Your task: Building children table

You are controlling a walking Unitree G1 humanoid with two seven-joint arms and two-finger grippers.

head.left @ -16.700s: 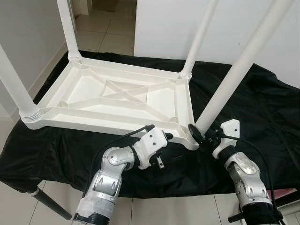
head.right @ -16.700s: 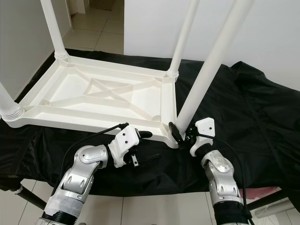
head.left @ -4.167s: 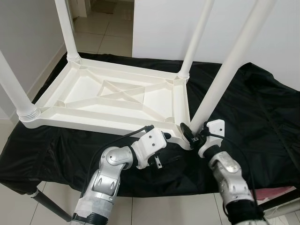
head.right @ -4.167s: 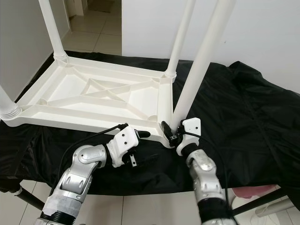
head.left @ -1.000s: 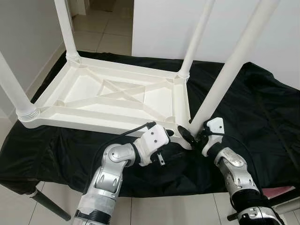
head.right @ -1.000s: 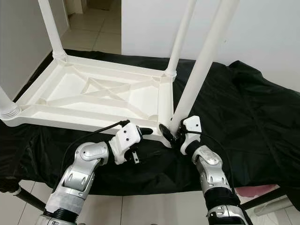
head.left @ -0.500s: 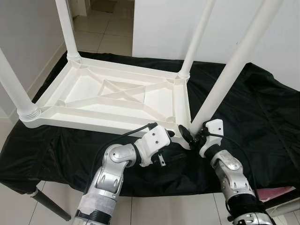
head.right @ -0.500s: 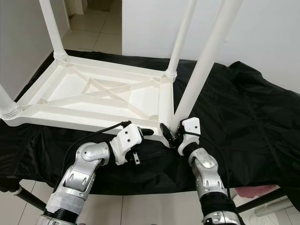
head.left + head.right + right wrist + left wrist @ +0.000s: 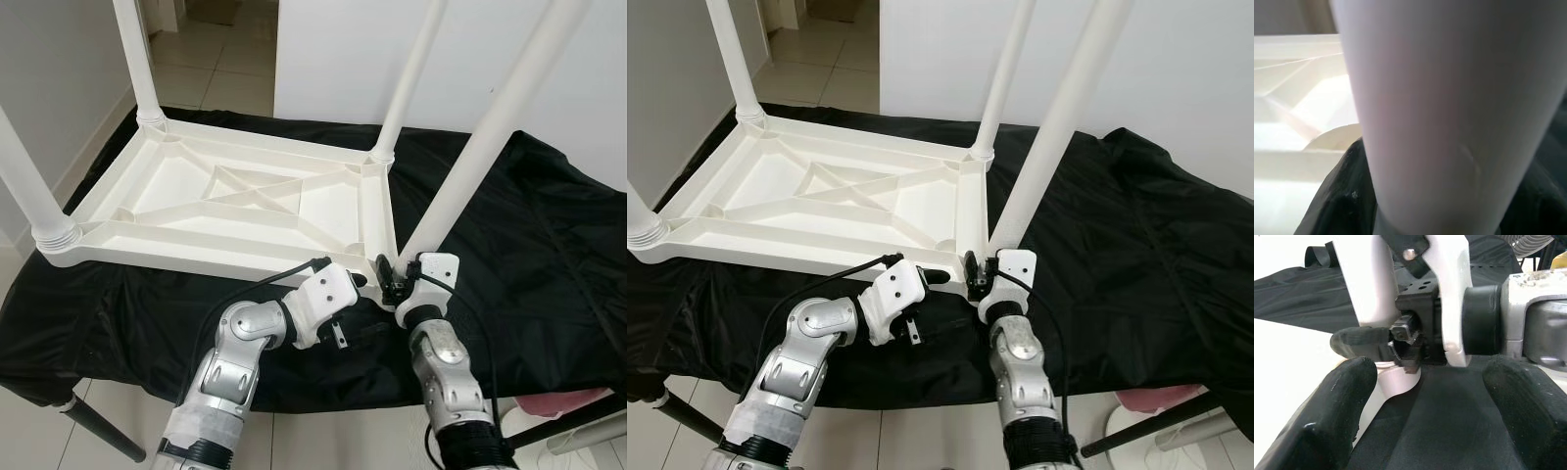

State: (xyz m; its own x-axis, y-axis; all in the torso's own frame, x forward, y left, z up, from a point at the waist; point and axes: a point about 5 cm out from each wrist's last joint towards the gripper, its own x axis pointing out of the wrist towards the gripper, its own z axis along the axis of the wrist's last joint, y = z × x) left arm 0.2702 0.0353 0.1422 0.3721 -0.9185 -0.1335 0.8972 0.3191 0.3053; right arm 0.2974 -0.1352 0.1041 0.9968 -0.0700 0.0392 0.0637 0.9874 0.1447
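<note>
Left eye view: white children table (image 9: 235, 211) lying upside down on a table draped in black cloth (image 9: 549, 255), ribbed underside up, four white legs pointing upward. Near right leg (image 9: 480, 147) tilted, rising from the near right corner socket (image 9: 389, 284) of the upturned top; far right leg (image 9: 411, 73), far left leg (image 9: 132, 59) and near left leg (image 9: 29, 186) standing in their corners. Right gripper (image 9: 392, 279) pressed at the base of the near right leg, black fingers either side of it at the corner socket. Left gripper (image 9: 355, 281) just beside that same corner, at the near edge of the upturned top, white housing tipped toward the socket. Tiled floor and a white wall behind the draped table. Right eye view: same layout, right gripper (image 9: 977, 269) hugging the foot of the near right leg (image 9: 1058, 127), left gripper (image 9: 931, 277) close beside it along the near rim of the children table (image 9: 823, 211). Left wrist view: two black fingers (image 9: 1337, 416) spread well apart with nothing between them, black cloth (image 9: 1449, 426) beneath, the right gripper (image 9: 1400, 342) straight ahead with one black finger against the white corner. Right wrist view: near right leg (image 9: 1444, 117) very close and blurred, black fingers (image 9: 1344, 196) clamped around its foot, ribbed white underside of the children table (image 9: 1298, 98) beside it.
</note>
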